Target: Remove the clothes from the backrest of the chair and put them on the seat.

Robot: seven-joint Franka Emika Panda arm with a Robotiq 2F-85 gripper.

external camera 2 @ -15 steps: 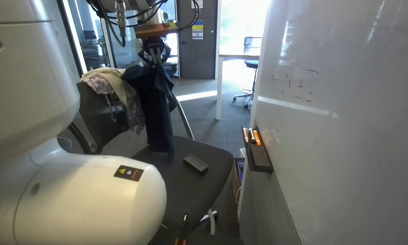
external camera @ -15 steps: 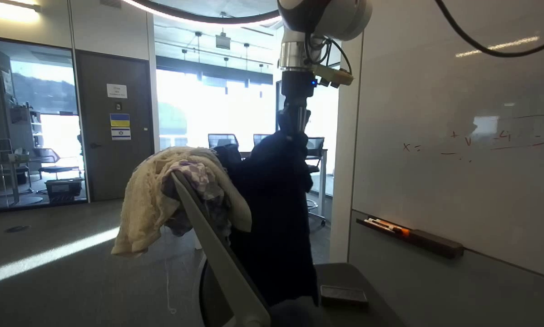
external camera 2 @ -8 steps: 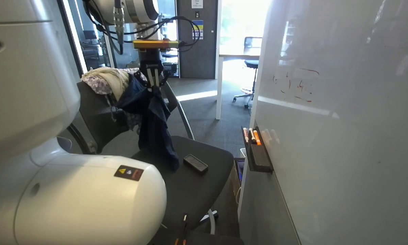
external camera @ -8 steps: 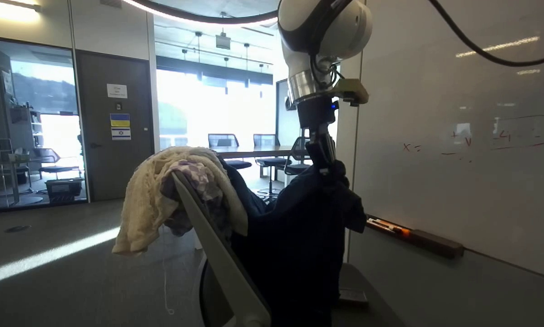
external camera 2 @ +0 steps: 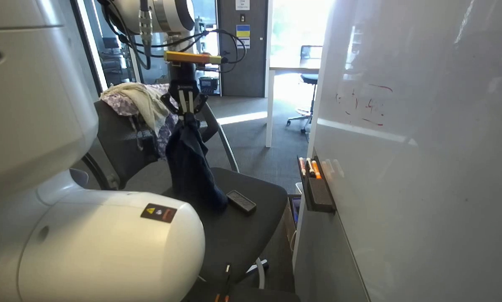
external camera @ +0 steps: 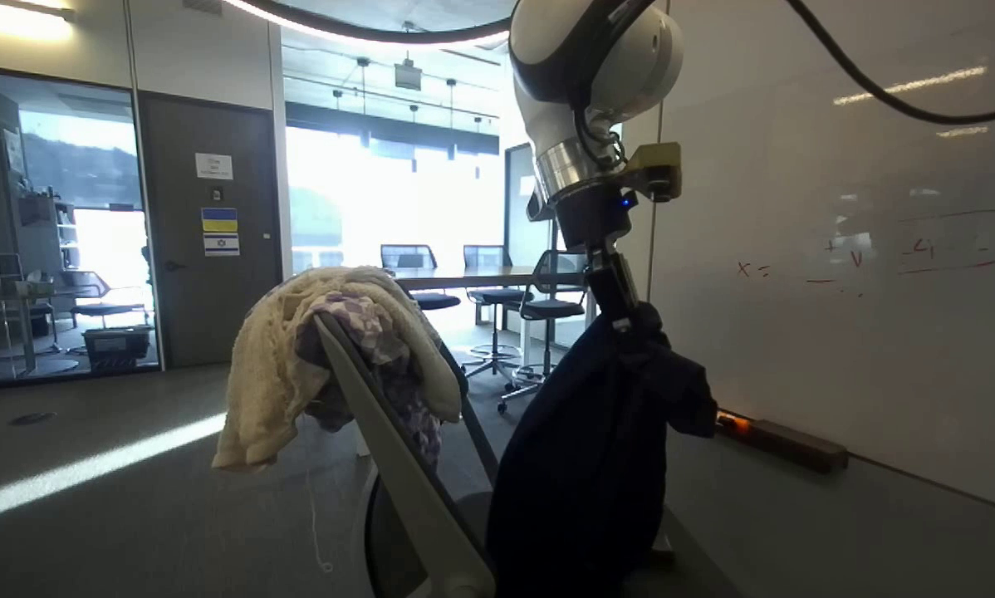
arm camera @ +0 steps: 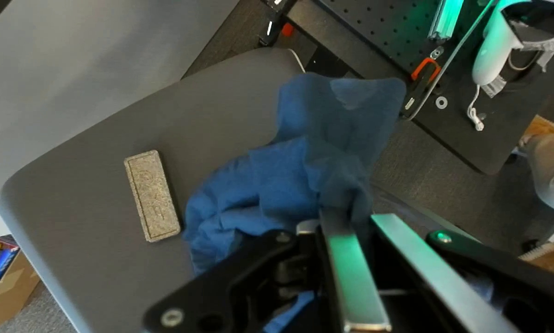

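Observation:
My gripper (external camera: 622, 322) is shut on the upper part of the navy garment (external camera: 585, 465), which hangs below it. In an exterior view the gripper (external camera 2: 187, 115) holds it in front of the backrest (external camera 2: 119, 140), and its lower end reaches the seat (external camera 2: 238, 243). The wrist view shows the garment (arm camera: 267, 189) bunched at the fingertips, over the dark seat (arm camera: 92, 240). The cream garment (external camera: 286, 365) with its purple-grey patterned fabric (external camera 2: 119, 104) lies draped over the top of the backrest. The garment's lowest part is cut off in an exterior view.
A dark eraser-like block (external camera 2: 241, 201) lies on the seat beside the navy garment; it also shows in the wrist view (arm camera: 152, 196). A whiteboard (external camera 2: 410, 147) with a marker tray (external camera 2: 318, 188) stands beside the chair. A dark perforated table (arm camera: 397, 37) with tools adjoins the seat.
The gripper has moved down and away from the backrest with the navy garment. That garment has come off the backrest and hangs over the seat. The cream garment stays draped, barely shifted.

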